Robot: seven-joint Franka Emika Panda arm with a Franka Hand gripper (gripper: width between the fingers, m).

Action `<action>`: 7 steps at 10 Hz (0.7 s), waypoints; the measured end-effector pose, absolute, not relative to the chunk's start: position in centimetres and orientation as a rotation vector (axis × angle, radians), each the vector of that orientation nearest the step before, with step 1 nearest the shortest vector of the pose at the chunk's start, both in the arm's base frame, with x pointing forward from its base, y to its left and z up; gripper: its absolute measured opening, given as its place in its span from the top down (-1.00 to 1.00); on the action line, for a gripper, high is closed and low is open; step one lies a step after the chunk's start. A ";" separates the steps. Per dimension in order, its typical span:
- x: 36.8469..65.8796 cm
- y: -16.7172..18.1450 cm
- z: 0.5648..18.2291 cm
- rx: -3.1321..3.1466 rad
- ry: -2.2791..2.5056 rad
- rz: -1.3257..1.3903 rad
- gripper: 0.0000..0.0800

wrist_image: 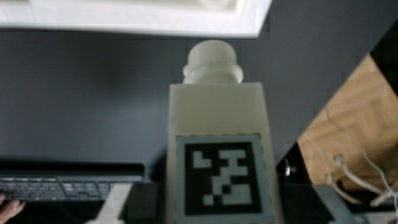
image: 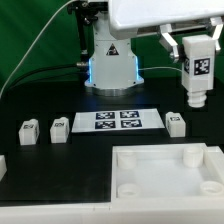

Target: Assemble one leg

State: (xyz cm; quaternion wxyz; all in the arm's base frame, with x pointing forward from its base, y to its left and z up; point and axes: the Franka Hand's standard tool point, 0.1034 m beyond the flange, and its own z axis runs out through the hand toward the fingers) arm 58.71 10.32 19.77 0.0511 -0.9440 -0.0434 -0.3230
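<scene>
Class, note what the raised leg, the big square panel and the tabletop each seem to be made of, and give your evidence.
The leg looks like hard white plastic, matt: crisp moulded edges, rounded peg. The panel is probably the same plastic: smooth, uniform white, moulded corner holes. The tabletop is dull black, perhaps cloth or matt board; unclear.

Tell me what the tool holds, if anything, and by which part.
The tool holds one leg, clamped at its tagged upper end; the narrower peg end points down, free.
</scene>
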 end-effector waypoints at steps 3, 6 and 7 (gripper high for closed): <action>58.5 10.3 19.1 -2.864 -0.147 -1.019 0.27; 58.7 12.1 13.4 -2.908 -0.215 -0.917 0.27; 60.7 11.7 14.2 -2.899 -0.223 -0.977 0.27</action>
